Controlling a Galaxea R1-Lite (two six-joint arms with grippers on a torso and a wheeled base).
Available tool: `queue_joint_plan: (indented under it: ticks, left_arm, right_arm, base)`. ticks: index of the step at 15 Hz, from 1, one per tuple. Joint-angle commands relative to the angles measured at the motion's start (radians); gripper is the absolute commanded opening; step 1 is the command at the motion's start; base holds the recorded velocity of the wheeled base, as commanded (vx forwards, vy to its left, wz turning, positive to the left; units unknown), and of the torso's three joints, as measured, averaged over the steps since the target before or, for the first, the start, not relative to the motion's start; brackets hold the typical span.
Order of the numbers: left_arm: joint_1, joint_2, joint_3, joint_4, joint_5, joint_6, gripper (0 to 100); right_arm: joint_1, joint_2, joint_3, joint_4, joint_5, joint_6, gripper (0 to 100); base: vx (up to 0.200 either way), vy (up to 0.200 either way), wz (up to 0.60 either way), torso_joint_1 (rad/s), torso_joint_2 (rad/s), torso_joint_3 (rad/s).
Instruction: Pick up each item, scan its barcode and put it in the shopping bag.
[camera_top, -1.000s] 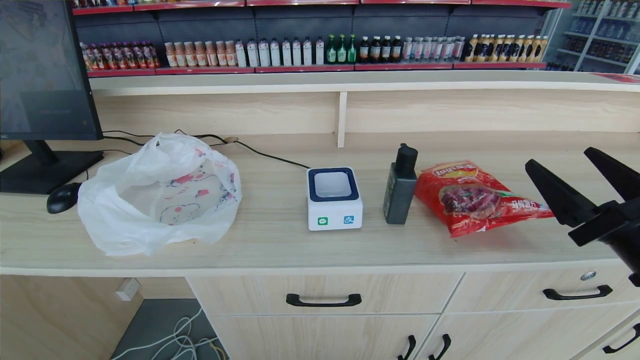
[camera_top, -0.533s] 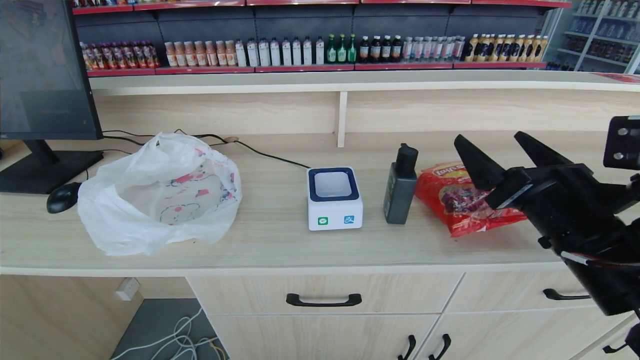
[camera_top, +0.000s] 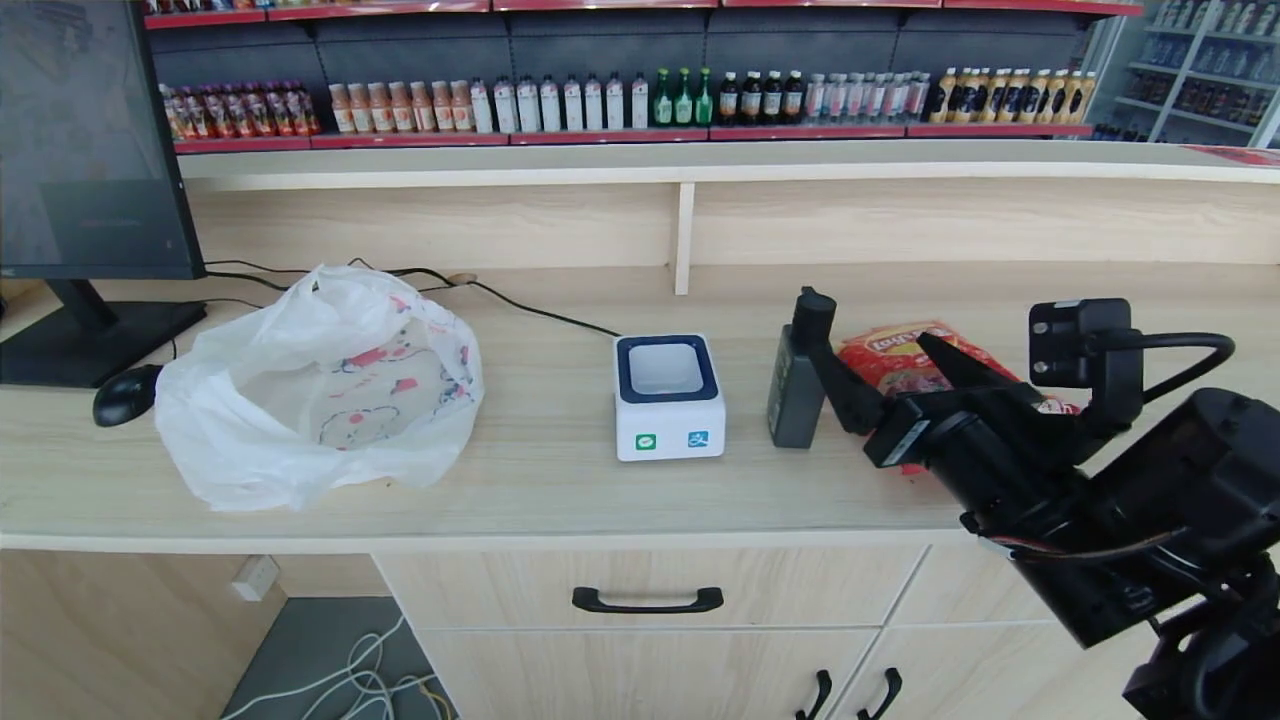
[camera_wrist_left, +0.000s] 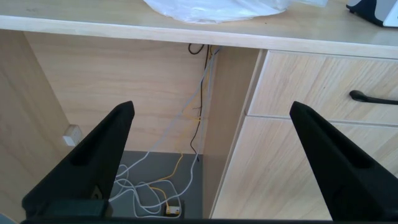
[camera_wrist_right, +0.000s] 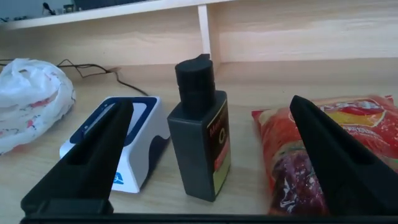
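A dark grey pump bottle (camera_top: 798, 388) stands upright on the wooden counter (camera_top: 560, 480), just right of the white and blue barcode scanner (camera_top: 668, 395). A red snack bag (camera_top: 885, 352) lies flat to the bottle's right. The white plastic shopping bag (camera_top: 320, 390) sits with its mouth up at the counter's left. My right gripper (camera_top: 885, 372) is open and hovers over the near end of the snack bag, its left finger close to the bottle. In the right wrist view the bottle (camera_wrist_right: 200, 130) stands between the spread fingers, scanner (camera_wrist_right: 124, 146) and snack bag (camera_wrist_right: 311, 155) to either side. My left gripper (camera_wrist_left: 211, 106) is open below the counter edge.
A monitor (camera_top: 90, 150) and a black mouse (camera_top: 125, 395) stand left of the shopping bag, with a cable (camera_top: 530, 312) running behind the scanner. A raised ledge with a divider (camera_top: 684, 240) backs the counter. Drawers with black handles (camera_top: 647, 600) lie below; cables (camera_wrist_left: 186, 155) hang under the counter.
My right arm has swung in from the counter's right end, leftward over the snack bag toward the bottle, its fingers staying open. The items have not moved.
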Motion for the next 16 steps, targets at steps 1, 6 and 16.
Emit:
queue_joint_plan:
  ticks: [1, 6, 16]
  left_arm:
    - [0.0, 0.0, 0.0, 0.0, 0.0, 0.0, 100]
    - [0.0, 0.0, 0.0, 0.0, 0.0, 0.001, 100]
    - [0.0, 0.0, 0.0, 0.0, 0.0, 0.001, 100]
  right_arm:
    - [0.001, 0.071, -0.044, -0.001, -0.011, 0.0, 100]
    - [0.002, 0.163, -0.168, -0.001, -0.057, -0.012, 100]
    - [0.005, 0.238, -0.194, -0.001, -0.071, -0.012, 100]
  base:
    - [0.0, 0.0, 0.0, 0.0, 0.0, 0.0]
    - [0.0, 0.0, 0.0, 0.0, 0.0, 0.0]
    - [0.0, 0.0, 0.0, 0.0, 0.0, 0.0]
